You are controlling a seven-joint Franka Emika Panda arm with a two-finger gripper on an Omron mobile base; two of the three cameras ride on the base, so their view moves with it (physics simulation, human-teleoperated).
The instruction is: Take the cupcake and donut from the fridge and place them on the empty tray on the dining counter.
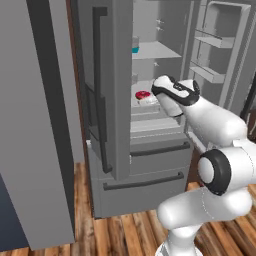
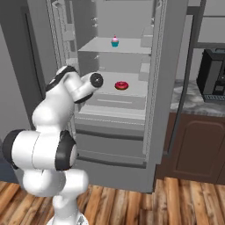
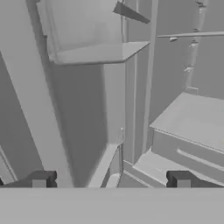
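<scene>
Setting: wood floor (image 2: 132,200), fridge (image 1: 125,165) doors open.
Cupcake (image 2: 115,41): stood on upper shelf.
Donut (image 2: 121,85): lay on lower shelf, beyond the arm.
Gripper (image 3: 111,180): fingers spread, apparently empty, facing fridge interior.

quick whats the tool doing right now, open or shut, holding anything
Tool: open, holding nothing, aimed into the fridge.

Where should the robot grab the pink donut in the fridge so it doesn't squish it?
Probably across the ring's outer edge, coming in from the open front of the fridge and down from above. The donut lies flat on a shelf, with clear space over it. The gripper has its jaws open, well apart.
</scene>
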